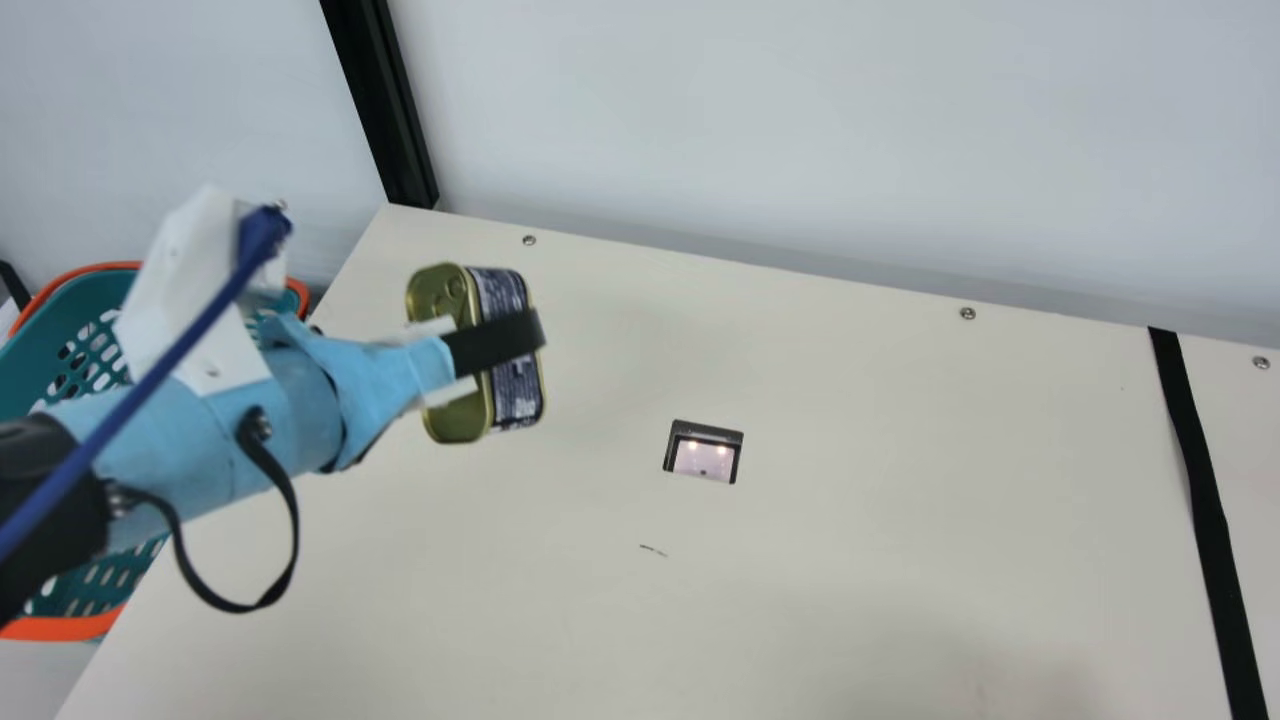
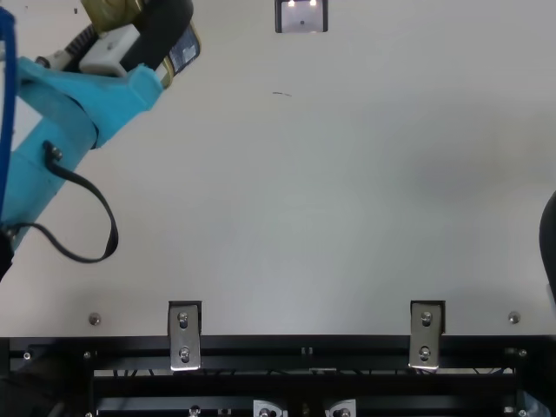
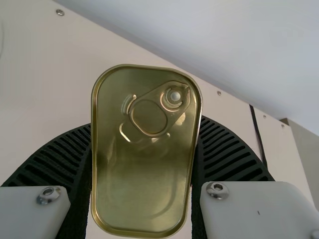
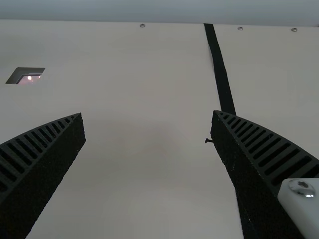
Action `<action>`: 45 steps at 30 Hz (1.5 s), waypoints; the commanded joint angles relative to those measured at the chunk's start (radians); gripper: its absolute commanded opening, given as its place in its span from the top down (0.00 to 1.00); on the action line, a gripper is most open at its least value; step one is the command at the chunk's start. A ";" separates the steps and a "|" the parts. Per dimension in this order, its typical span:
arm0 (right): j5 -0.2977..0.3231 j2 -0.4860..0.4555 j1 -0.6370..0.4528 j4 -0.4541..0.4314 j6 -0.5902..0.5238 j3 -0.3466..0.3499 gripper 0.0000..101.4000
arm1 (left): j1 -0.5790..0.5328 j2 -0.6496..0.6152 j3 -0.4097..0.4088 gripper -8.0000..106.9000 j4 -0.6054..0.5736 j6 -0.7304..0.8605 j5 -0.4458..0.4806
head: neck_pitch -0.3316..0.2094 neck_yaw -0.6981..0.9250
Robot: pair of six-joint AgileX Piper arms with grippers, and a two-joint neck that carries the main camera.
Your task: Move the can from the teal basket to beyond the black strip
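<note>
at the far left of the main view: one teal basket (image 1: 60,628) with an orange rim, beside the cream table (image 1: 850,560), partly behind the left arm (image 1: 215,400), which was wrapped in light blue. next, the left gripper (image 1: 525,335): black ribbed fingers closed on the can (image 1: 458,415), one along each side. the can, gold with a dark printed label, was out of the basket, held above the table and slightly tilted, its pull-ring end turned to the left wrist camera. right of it: one dark-framed inset (image 1: 704,453) in the tabletop. farther right, well apart from the can: the black strip (image 1: 1205,500), running from the table's far edge. at the top view's right edge: the right gripper (image 2: 549,246), its fingers wide apart, holding nothing.
</note>
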 commanded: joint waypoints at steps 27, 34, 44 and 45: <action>0.000 0.000 0.000 0.000 0.000 0.000 0.00 | -0.243 0.141 0.103 0.84 0.077 0.139 -0.521 | -0.002 -0.004; 0.000 0.000 0.000 0.000 0.000 0.000 0.00 | -0.273 0.254 0.115 0.84 0.196 0.058 -0.708 | -0.002 -0.004; 0.000 0.000 0.000 0.000 0.000 0.000 0.00 | -0.247 0.423 0.104 0.84 0.331 -0.040 -0.877 | -0.002 -0.004; 0.000 0.000 0.000 0.000 0.000 0.000 0.00 | -0.245 0.438 0.101 0.84 0.341 -0.047 -0.886 | -0.002 -0.004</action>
